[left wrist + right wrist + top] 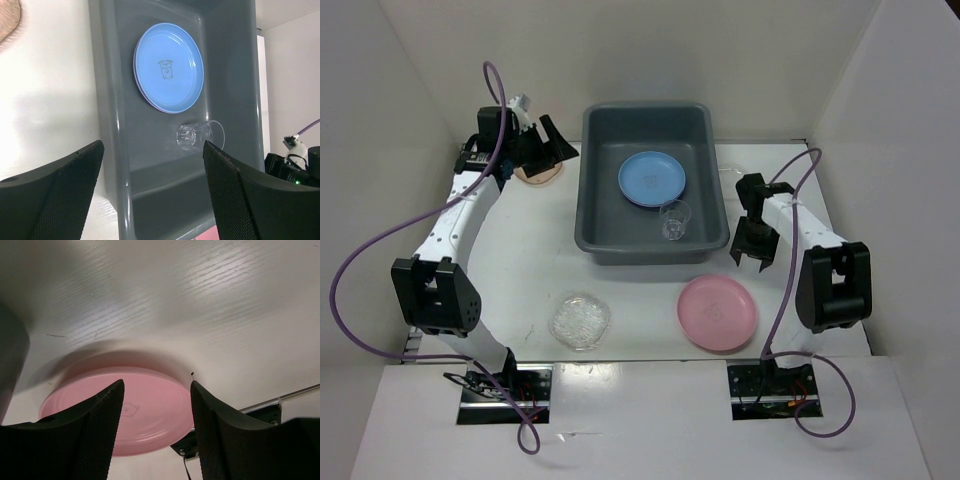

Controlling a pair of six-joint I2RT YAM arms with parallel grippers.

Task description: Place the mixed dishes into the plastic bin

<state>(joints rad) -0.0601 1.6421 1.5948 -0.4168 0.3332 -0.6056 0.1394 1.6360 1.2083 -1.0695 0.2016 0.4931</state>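
The dark grey plastic bin [595, 205] stands at the table's back centre. Inside it lie a blue plate [652, 178] on a lilac one, and a clear plastic cup [675, 220] standing upright; both also show in the left wrist view, plate [169, 67] and cup [199, 135]. A pink plate [717, 312] lies on the table in front of the bin's right corner and shows in the right wrist view [145, 410]. A clear textured dish [580, 320] lies front left. A peach dish [542, 175] lies left of the bin. My left gripper [555, 142] is open and empty above the peach dish. My right gripper [754, 258] is open and empty just behind the pink plate.
White walls enclose the table on the left, back and right. Purple cables loop from both arms. The bin's right wall [720, 200] is close to the right arm's wrist.
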